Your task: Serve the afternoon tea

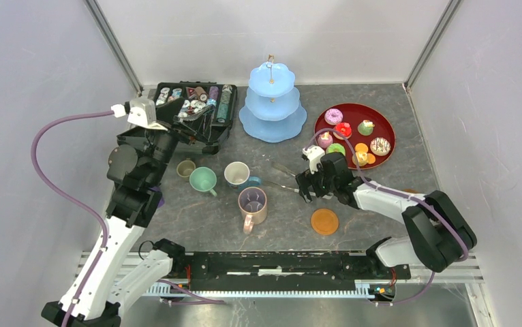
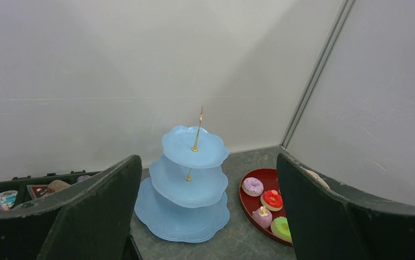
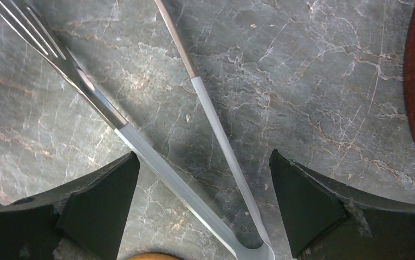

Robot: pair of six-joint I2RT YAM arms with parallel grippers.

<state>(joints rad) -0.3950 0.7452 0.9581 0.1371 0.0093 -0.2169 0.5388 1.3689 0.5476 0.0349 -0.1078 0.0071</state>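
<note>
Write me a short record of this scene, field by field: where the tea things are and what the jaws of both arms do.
stand: pale-blue three-tier stand, all tiers bare
pastries: small pastries, all on the red tray
mugs: olive mug, mint green mug, white-and-blue mug, pink mug, upright, grouped together
coaster: brown coaster, nothing on it
tongs: metal tongs, lying flat between mugs and tray
left gripper: jaws open, empty, facing the stand
right gripper: jaws open, either side of the tongs
</note>
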